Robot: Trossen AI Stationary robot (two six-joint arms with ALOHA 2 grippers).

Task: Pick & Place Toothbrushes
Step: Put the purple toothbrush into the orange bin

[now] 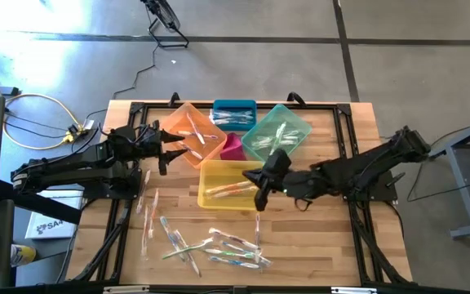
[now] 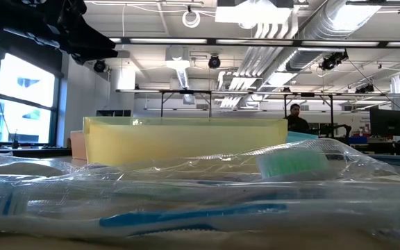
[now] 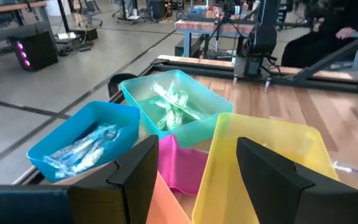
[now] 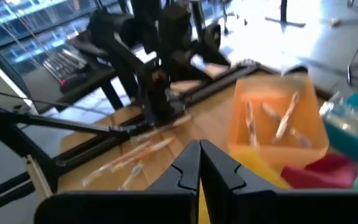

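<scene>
Several wrapped toothbrushes (image 1: 219, 245) lie loose on the wooden table near its front edge, and they fill the foreground of the low view (image 2: 186, 208). More lie in the orange bin (image 1: 192, 132), blue bin (image 1: 233, 114), green bin (image 1: 276, 132) and yellow bin (image 1: 227, 184). My right gripper (image 1: 259, 186) hangs over the yellow bin, shut, with a toothbrush between its fingers (image 4: 199, 165). My left gripper (image 1: 168, 149) waits open at the orange bin's left side (image 3: 197, 180).
A small pink bin (image 1: 232, 147) sits between the orange, green and yellow bins. A few toothbrushes (image 1: 149, 208) lie apart at the table's left. A black frame (image 1: 345, 122) runs along the table's edges. Bare wood shows at the near right.
</scene>
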